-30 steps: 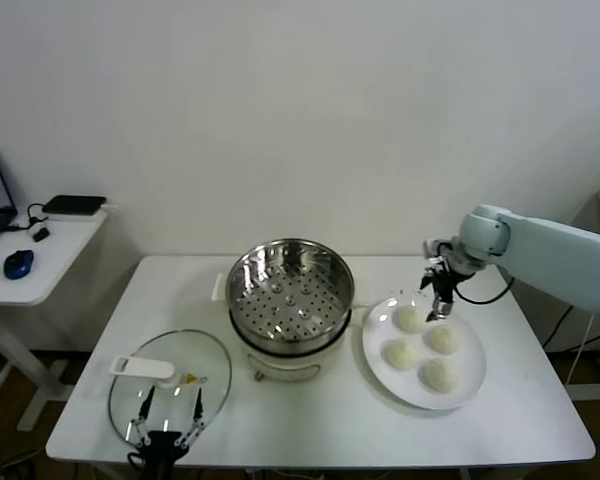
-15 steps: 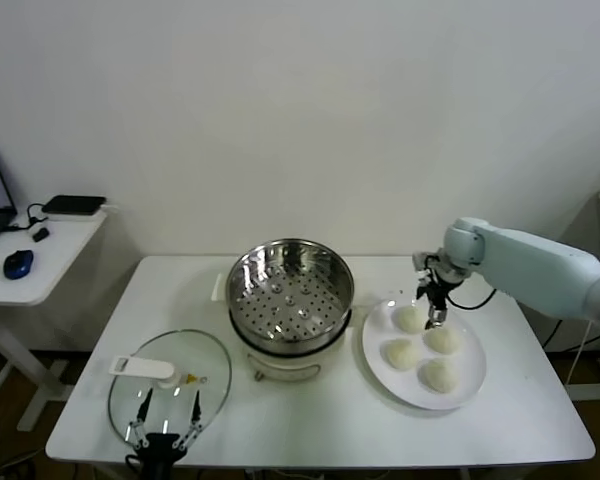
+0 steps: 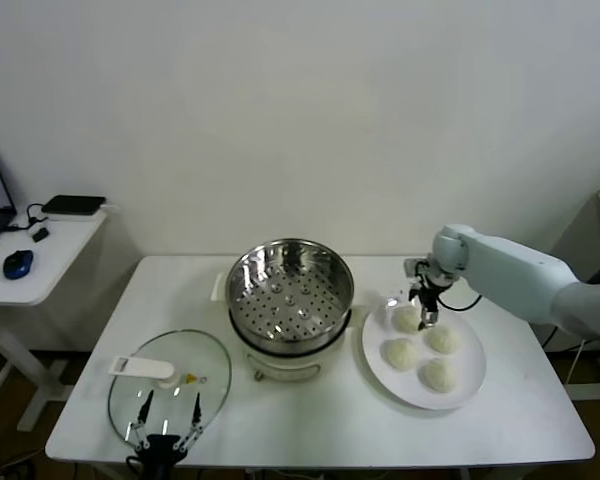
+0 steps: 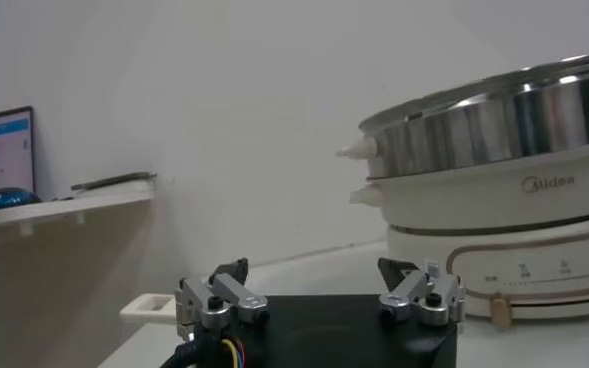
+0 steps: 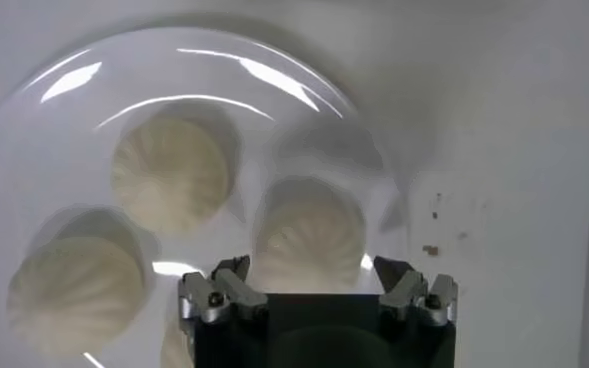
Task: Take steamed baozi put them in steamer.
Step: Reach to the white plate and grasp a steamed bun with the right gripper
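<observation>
Four cream-white baozi lie on a white plate (image 3: 467, 388) right of the steamer (image 3: 290, 290), a shiny perforated steel basket on a white pot base, which holds no baozi. My right gripper (image 3: 425, 308) is open just above the back-left baozi (image 3: 408, 319). In the right wrist view that baozi (image 5: 309, 232) sits between the spread fingers of the right gripper (image 5: 314, 275), with other baozi (image 5: 169, 175) (image 5: 74, 290) beside it. My left gripper (image 3: 165, 435) is open and empty at the table's front edge, and the left wrist view shows the left gripper (image 4: 314, 275) facing the white wall, with the steamer (image 4: 494, 120) off to the right.
A flat glass lid (image 3: 170, 385) with a white handle lies front left on the table, just beyond the left gripper. A side table at far left carries a blue mouse (image 3: 18, 263). A white wall stands behind.
My right gripper has moved down and slightly left, from over the plate's back middle to above the back-left baozi. The left arm has not moved.
</observation>
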### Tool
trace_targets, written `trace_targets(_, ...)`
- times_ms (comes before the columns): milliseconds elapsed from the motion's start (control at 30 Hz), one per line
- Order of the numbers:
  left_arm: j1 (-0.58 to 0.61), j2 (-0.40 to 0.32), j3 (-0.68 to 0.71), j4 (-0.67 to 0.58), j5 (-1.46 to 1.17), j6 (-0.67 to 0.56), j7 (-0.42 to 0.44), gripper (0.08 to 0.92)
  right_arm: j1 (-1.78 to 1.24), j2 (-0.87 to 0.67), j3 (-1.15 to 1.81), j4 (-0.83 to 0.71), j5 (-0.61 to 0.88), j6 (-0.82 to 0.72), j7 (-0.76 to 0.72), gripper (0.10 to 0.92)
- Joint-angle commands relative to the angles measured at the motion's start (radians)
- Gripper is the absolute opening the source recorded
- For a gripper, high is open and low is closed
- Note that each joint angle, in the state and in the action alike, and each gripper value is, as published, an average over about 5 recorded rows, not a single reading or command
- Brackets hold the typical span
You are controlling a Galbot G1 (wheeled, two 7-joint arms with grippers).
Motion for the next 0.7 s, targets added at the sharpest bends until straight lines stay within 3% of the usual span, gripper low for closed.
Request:
trace_targets(33,0.002,-0.011,-0.001,-0.003,0.000,0.000,0.000,0.823,-0.018,0.021,0.015,-0.036,-0.023,0.025,-0.005,0.790)
trace_targets(500,0.006,-0.014,0.001,-0.005,0.009,-0.002,0.000,0.823,-0.023,0.011,0.021,-0.011,-0.033,0.012,-0.006,0.635)
trace_targets(700,0.007,-0.015,-0.001,-0.011,0.010,0.000,0.000,0.823,-0.003,-0.007,0.017,0.016,-0.033,0.009,-0.008,0.608)
